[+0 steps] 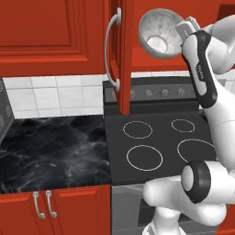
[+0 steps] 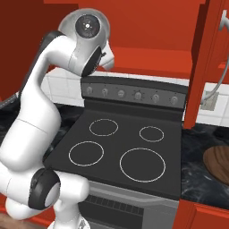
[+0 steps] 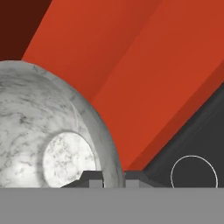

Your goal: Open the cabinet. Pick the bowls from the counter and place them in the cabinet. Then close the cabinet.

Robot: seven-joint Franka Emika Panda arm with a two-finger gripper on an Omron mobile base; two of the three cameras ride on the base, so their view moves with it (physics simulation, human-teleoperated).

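Note:
The marbled grey-white bowl (image 1: 159, 34) hangs tipped on its side high above the stove, in front of the open cabinet. My gripper (image 1: 181, 32) is shut on its right rim. In the hand view the bowl (image 3: 52, 131) lies at the left, with my gripper (image 3: 112, 179) clamped over its rim. The cabinet's left door (image 1: 124, 55) stands open edge-on, showing its long curved handle (image 1: 111, 50). Its right door (image 2: 202, 67) is open too. The dark brown bowl (image 2: 218, 163) rests on the black marble counter (image 2: 199, 152) right of the stove.
A black stovetop (image 1: 156, 137) with white rings lies under the arm, its knob panel (image 2: 134, 95) behind. More counter (image 1: 55, 151) stretches left toward a microwave (image 1: 2, 117). Short red doors (image 1: 46, 209) sit below it.

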